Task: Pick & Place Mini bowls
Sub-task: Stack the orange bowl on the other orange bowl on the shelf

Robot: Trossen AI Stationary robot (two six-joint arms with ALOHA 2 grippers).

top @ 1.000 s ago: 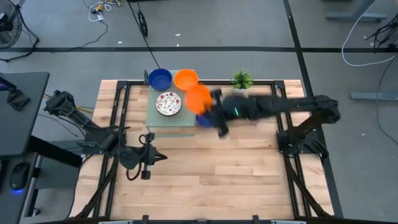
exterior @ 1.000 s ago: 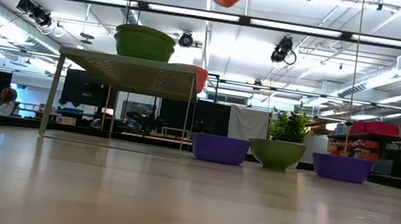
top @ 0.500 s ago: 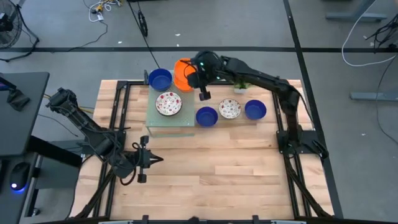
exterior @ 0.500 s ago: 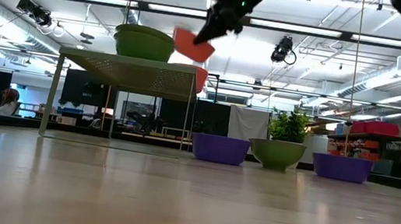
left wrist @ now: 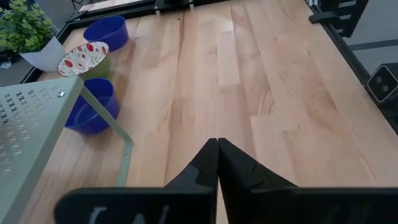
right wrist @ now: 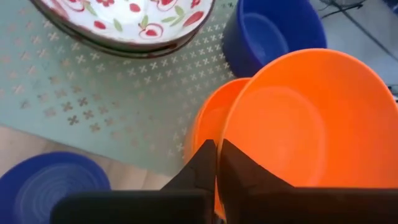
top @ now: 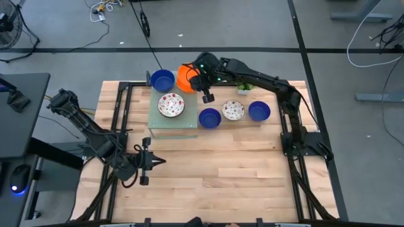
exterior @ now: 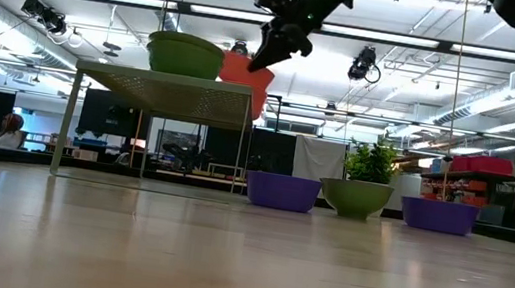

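My right gripper (top: pixel 197 83) is shut on an orange mini bowl (right wrist: pixel 305 118) over the far right end of the green perforated stand (top: pixel 165 123). A second orange bowl (right wrist: pixel 208 124) sits just under it. A dark blue bowl (top: pixel 162 80) and a white floral bowl (top: pixel 171 104) also stand on the stand. On the table to its right sit a blue bowl (top: pixel 209 117), a floral bowl (top: pixel 233 110) and another blue bowl (top: pixel 259 111). My left gripper (top: pixel 153 162) is shut and empty near the table's left side. My right gripper pinches the orange bowl's rim (right wrist: pixel 231 144) between its two shut fingers, coming slanting from above and from the table's right side. The bowl is tilted (exterior: pixel 248 70), its low side down by the other orange bowl. I cannot tell whether the two bowls touch.
A small green potted plant (top: pixel 246 86) stands at the table's far edge, partly under my right arm. The stand's legs (left wrist: pixel 124 155) reach down to the wood. Open wood lies across the table's near half (top: pixel 221 176).
My right gripper has carried the orange bowl from above the bowls on the table toward the far left, over the stand. It has then lowered the bowl and tipped it down beside the other orange bowl.
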